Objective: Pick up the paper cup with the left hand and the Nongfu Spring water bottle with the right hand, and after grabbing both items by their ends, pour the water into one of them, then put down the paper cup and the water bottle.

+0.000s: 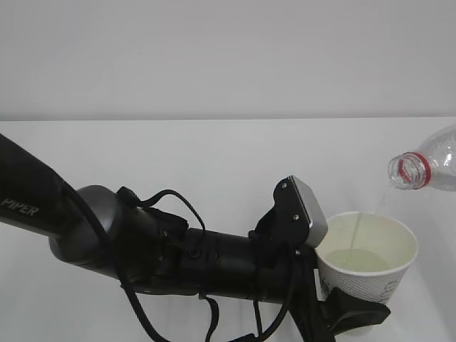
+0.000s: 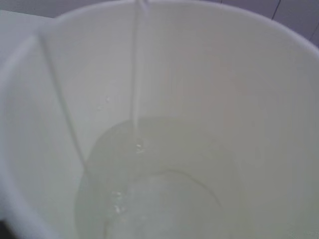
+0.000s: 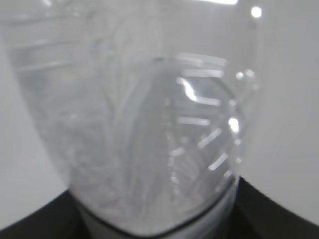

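Note:
The white paper cup [image 1: 370, 274] is held low at the right, my left gripper [image 1: 349, 305] shut on its lower part, with one black finger [image 1: 360, 311] wrapping the front. The clear Nongfu Spring water bottle [image 1: 431, 165] lies tilted at the right edge, its red-ringed open mouth above the cup's far rim. A thin stream of water [image 1: 358, 229] falls into the cup. In the left wrist view the paper cup [image 2: 259, 99] fills the frame with pooled water [image 2: 164, 189]. My right gripper [image 3: 154, 221] is shut on the bottle's base [image 3: 149, 124]; it is outside the exterior view.
The thick black left arm [image 1: 107, 235] marked PIPER, with looping cables, crosses the lower left of the exterior view. A white tabletop [image 1: 214, 164] spreads behind it up to a plain pale wall [image 1: 214, 50].

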{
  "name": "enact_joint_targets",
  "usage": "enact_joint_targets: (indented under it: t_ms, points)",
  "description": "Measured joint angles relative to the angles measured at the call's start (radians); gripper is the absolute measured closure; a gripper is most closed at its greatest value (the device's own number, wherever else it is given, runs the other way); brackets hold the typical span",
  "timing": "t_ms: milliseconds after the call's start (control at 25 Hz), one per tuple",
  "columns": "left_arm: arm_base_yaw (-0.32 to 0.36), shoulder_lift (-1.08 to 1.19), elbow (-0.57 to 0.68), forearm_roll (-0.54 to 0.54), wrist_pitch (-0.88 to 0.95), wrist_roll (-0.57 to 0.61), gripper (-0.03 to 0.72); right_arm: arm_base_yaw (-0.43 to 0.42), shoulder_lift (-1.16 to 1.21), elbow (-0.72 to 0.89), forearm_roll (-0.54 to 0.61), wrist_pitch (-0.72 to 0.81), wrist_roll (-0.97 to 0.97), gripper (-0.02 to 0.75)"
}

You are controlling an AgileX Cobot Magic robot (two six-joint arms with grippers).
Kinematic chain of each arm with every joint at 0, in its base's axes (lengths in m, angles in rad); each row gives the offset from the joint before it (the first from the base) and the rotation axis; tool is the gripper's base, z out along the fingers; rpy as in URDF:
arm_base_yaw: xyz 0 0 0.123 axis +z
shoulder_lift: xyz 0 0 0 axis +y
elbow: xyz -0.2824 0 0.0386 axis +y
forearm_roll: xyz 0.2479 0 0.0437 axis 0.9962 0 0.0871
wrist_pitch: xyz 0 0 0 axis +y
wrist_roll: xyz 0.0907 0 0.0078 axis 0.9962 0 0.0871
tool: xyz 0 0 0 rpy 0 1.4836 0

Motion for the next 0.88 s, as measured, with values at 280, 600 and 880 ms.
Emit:
enact_joint_targets:
  t_ms: [280,600,880]
  points:
    - [0.0,0.0,0.0,0.0,0.0,0.0,0.145,0.0,0.0,0.0,0.004,-0.001,0.0,0.337]
    - [0.0,0.0,0.0,0.0,0.0,0.0,0.145,0.0,0.0,0.0,0.012,-0.001,-0.001,0.337]
    - [0.0,0.0,0.0,0.0,0.0,0.0,0.145,0.0,0.0,0.0,0.012,-0.002,-0.002,0.337]
